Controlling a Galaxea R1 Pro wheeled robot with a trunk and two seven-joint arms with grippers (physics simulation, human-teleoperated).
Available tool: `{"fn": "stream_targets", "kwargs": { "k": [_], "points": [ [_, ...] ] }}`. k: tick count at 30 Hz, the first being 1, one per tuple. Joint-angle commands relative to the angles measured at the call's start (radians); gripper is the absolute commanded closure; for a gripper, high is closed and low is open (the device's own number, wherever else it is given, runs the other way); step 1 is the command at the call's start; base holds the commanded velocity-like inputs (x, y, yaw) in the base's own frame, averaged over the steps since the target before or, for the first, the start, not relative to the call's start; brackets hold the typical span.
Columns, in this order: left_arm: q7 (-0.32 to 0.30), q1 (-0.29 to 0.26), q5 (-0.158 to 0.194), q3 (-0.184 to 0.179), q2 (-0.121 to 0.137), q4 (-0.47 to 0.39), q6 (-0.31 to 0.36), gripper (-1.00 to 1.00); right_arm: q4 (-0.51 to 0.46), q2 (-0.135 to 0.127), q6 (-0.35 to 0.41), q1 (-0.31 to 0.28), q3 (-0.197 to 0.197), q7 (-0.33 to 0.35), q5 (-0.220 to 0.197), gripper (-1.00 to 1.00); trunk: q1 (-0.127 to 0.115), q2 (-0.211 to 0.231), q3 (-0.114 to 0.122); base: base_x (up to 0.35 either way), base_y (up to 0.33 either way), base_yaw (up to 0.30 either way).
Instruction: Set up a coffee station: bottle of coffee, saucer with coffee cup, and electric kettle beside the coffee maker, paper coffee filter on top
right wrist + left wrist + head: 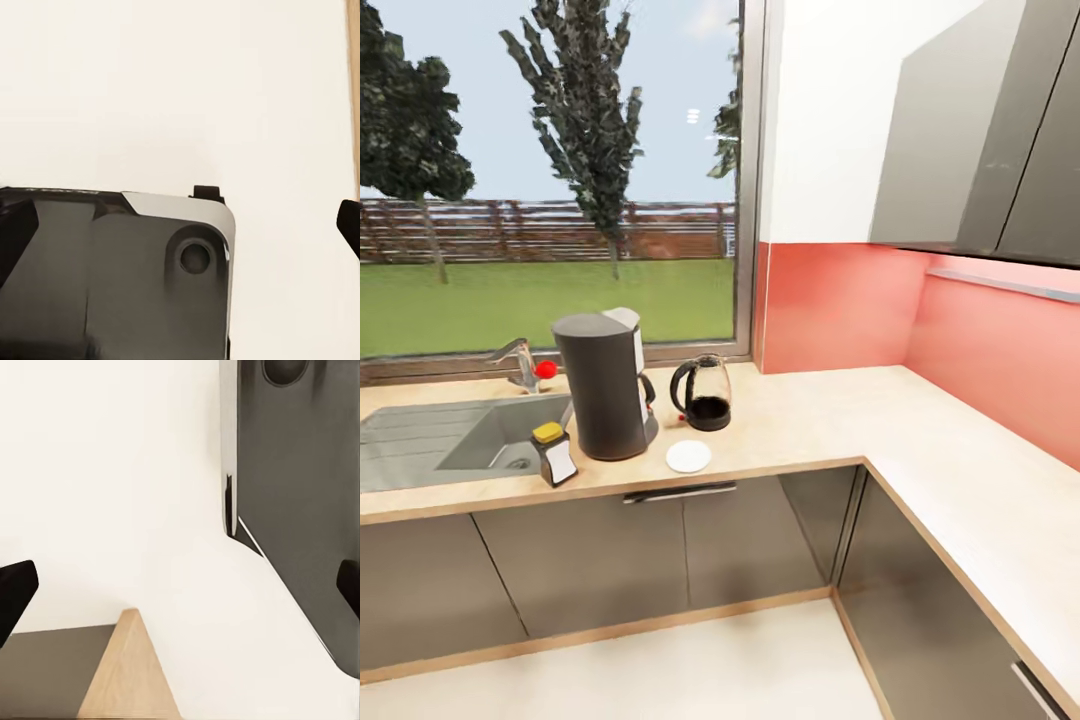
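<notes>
Nearest in the head view lies the pale floor point(740, 660), met by the glossy grey cabinet fronts point(610, 560) under the L-shaped bench point(810, 420). Near the front edge of the bench the bottle of coffee point(555, 453) is seen, tilted, with its yellow lid uppermost, just beside the coffee maker point(605, 382) on the sink side. The saucer point(689, 456) lies flat on the other side of the coffee maker, close to it and near the front edge. Just behind the saucer the electric kettle point(702, 393) stands upright, beside the coffee maker, its handle turned toward the machine. The sink point(450, 440) is set into the bench next to the bottle, with a tap point(520, 362) and a red knob at its back. Beyond these a large window point(550, 170) is seen, with grass, a fence and trees outside. Pink wall panels and grey wall cupboards point(980, 130) run along the bench's far arm.

In the left wrist view the left gripper point(180, 589) is held wide open above the floor, with nothing between its dark fingertips point(15, 589). In the right wrist view the right gripper point(180, 225) is likewise spread open and empty, above a dark part of the robot.
</notes>
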Motion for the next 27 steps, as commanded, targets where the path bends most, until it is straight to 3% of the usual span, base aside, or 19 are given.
{"fn": "stream_targets", "kwargs": {
  "k": [1,16,27],
  "points": [
    [0.004,-0.002,-0.011,0.008,0.0,0.002,-0.001,-1.0,0.001,-0.001,-0.004,-0.001,0.008,0.003,-0.011,-1.0,0.001,-0.002,-0.002,0.0,0.0,0.278],
    [0.002,-0.002,-0.012,0.006,-0.004,-0.001,-0.002,-1.0,0.001,0.0,-0.005,-0.001,0.009,0.002,-0.011,-1.0,0.001,-0.002,0.01,0.003,0.003,0.243],
    [0.004,-0.002,-0.009,0.011,-0.005,-0.001,-0.004,-1.0,0.001,0.0,-0.005,-0.001,0.009,0.002,-0.011,-1.0,0.001,-0.002,0.021,0.089,0.263,0.222]
  ]
}}
